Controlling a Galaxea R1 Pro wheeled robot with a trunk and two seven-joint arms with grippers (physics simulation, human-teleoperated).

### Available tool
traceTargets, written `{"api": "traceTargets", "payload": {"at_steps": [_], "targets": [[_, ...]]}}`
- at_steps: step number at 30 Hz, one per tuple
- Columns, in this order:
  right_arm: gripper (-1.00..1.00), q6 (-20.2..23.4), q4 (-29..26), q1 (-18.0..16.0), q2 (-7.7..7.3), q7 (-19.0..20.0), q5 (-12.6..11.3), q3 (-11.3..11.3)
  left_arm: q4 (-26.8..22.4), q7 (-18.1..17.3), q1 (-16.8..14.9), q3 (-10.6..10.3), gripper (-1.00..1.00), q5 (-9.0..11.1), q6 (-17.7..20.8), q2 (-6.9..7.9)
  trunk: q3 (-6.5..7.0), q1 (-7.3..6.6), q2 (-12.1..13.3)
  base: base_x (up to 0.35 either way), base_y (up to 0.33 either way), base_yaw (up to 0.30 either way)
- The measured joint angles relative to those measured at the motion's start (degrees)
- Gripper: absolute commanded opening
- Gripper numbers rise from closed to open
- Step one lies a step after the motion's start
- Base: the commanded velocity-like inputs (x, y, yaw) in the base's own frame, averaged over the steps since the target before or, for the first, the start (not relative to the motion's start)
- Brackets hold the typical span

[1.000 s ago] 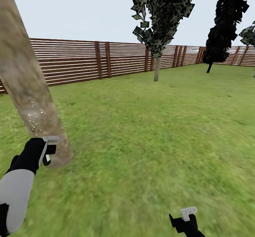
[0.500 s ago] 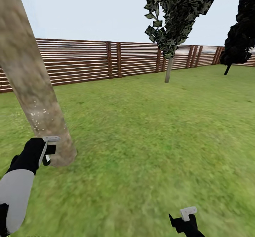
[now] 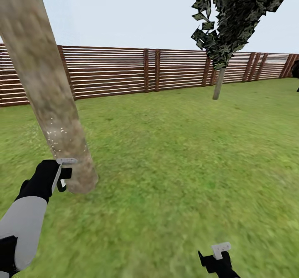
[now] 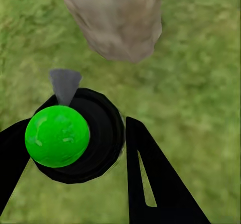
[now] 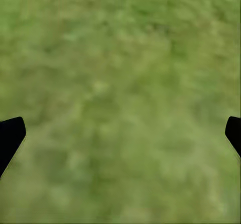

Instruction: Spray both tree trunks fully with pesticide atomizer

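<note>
Tree trunk (image 3: 50,99) showing pale grey-beige mottled brown, flecked with white specks low down. Lawn (image 3: 187,157) showing patchy green. Fence (image 3: 112,72) showing reddish-brown slats with pale gaps. Atomizer (image 4: 75,136) showing a black body with a bright green ball on top and a grey nozzle. Left claw (image 3: 62,174) showing black with a light grey plate.

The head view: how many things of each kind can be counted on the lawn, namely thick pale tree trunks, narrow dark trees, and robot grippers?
Thick pale tree trunks: 1
Narrow dark trees: 1 whole; a dark scrap at the right edge is too cut off to count
Robot grippers: 2, left gripper and right gripper
Total: 4
</note>
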Motion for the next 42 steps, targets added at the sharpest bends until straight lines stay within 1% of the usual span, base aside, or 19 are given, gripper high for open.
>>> {"api": "traceTargets", "payload": {"at_steps": [13, 15, 16, 18, 19, 20, 21, 23, 24, 26, 30, 34, 39, 41, 42], "targets": [[1.0, -0.05, 0.0, 0.01, -0.04, 0.0, 0.01, 0.0, -0.23, 0.0, 0.86, -0.3, -1.0, -0.06, 0.0, 0.01, 0.0, 0.0, 0.0, 0.318, -0.007, 0.013], [1.0, -0.03, 0.0, 0.01, -0.04, 0.0, 0.0, 0.0, -0.19, 0.0, 0.92, -0.25, -1.0, -0.25, 0.0, 0.32, 0.0, 0.02, 0.0, 0.075, 0.0, 0.08], [1.0, -0.04, 0.01, 0.0, -0.04, 0.0, 0.0, 0.0, -0.17, -0.03, 0.98, -0.15, -1.0, -0.26, 0.01, 0.64, 0.0, 0.02, 0.0, 0.017, 0.0, 0.227], [1.0, 0.0, 0.01, 0.0, -0.04, 0.01, -0.01, 0.0, 0.13, -0.17, 2.05, 0.42, -1.0, -1.01, -0.01, 3.82, 0.0, 0.03, 0.0, 0.005, 0.0, 0.263], [1.0, 0.0, 0.01, 0.0, -0.04, 0.0, -0.01, 0.0, 0.33, -0.29, 2.53, 0.49, -1.0, -0.62, -0.05, 5.1, 0.0, 0.03, 0.0, 0.001, 0.0, 0.251], [1.0, 0.01, 0.01, 0.0, -0.04, 0.0, -0.01, -0.01, 0.47, -0.35, 2.77, 0.5, -1.0, -0.16, -0.08, 5.59, 0.0, 0.03, 0.0, 0.001, 0.0, 0.119], [1.0, 0.01, 0.01, 0.0, -0.04, 0.0, 0.0, 0.0, 0.5, -0.38, 3.04, 0.33, -1.0, 0.1, -0.14, 5.71, 0.0, 0.03, 0.0, 0.021, -0.006, 0.049], [1.0, 0.01, 0.0, 0.01, -0.04, 0.0, 0.0, 0.0, 0.56, -0.22, 3.19, 0.2, -1.0, 0.36, -0.24, 5.45, 0.0, 0.02, 0.0, 0.145, -0.097, 0.018], [1.0, -0.01, -0.01, 0.01, -0.04, 0.0, 0.0, 0.0, 0.51, -0.15, 3.22, 0.13, -1.0, 0.67, -0.26, 4.91, 0.0, 0.01, 0.0, 0.206, -0.147, 0.005], [1.0, 0.01, -0.01, 0.01, -0.04, 0.0, 0.0, 0.0, 0.18, -0.06, 3.23, 0.13, -1.0, 0.41, -0.28, 4.29, 0.0, 0.01, 0.0, 0.224, -0.162, 0.002], [1.0, 0.0, -0.01, 0.01, -0.04, 0.0, 0.0, 0.0, -0.11, -0.07, 3.24, 0.17, -1.0, 0.2, -0.29, 4.15, 0.0, 0.01, 0.0, 0.192, -0.205, 0.0], [1.0, 0.01, -0.02, 0.01, -0.04, 0.0, 0.0, 0.0, -0.12, -0.08, 3.24, 0.19, -1.0, 0.29, -0.3, 4.07, 0.0, 0.03, 0.0, 0.028, -0.267, 0.0], [1.0, -0.02, -0.01, 0.0, -0.04, 0.0, 0.0, 0.0, -0.1, -0.08, 3.25, 0.15, -1.0, 0.09, -0.28, 4.18, 0.0, 0.03, 0.0, 0.001, -0.274, 0.102], [1.0, -0.03, -0.01, 0.0, -0.04, 0.0, 0.0, 0.0, 0.24, -0.08, 3.29, 0.44, -1.0, -0.14, -0.28, 4.71, 0.0, 0.03, 0.0, 0.028, -0.274, 0.26], [1.0, 0.01, -0.01, 0.0, -0.04, 0.0, 0.01, 0.0, 0.4, -0.07, 3.44, 0.57, -1.0, -0.39, -0.29, 5.35, 0.0, 0.02, 0.0, 0.135, -0.251, 0.274]]}}
